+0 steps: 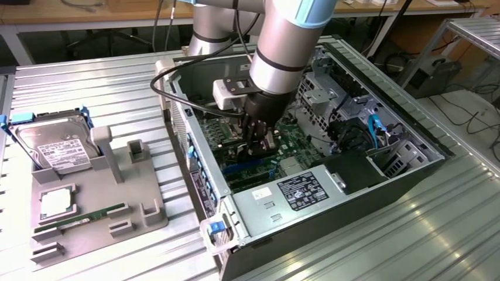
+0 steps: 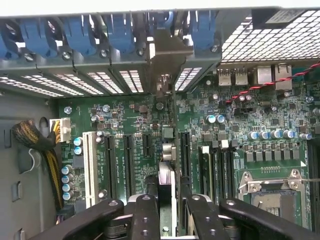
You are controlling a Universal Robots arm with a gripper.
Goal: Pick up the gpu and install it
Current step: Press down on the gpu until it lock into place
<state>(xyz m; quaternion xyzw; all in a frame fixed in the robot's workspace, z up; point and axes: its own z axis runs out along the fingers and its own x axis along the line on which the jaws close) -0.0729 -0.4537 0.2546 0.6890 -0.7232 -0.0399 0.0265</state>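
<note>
The gripper (image 1: 252, 153) is lowered inside the open computer case (image 1: 406, 175), and its jaws are closed part-way on the gpu (image 2: 166, 192), which is held edge-on between the two black fingers (image 2: 145, 215). In the wrist view the thin card is seen standing upright over the green motherboard (image 2: 240, 115), in line with the expansion slots (image 2: 127, 160), its silvery metal bracket (image 2: 165, 55) reaching up to the row of blue slot clips (image 2: 75, 35) at the rear wall of the case. Whether the card is fully seated in a slot cannot be told. Within the case, a power supply (image 1: 289, 196) with a black label is mounted at the near corner. On the grey holder tray (image 1: 149, 219) near the table's edge at the exterior view's left, a hard drive (image 1: 55, 146) is stood upright in its slot and a narrow green memory stick (image 1: 82, 218) is laid flat.
</note>
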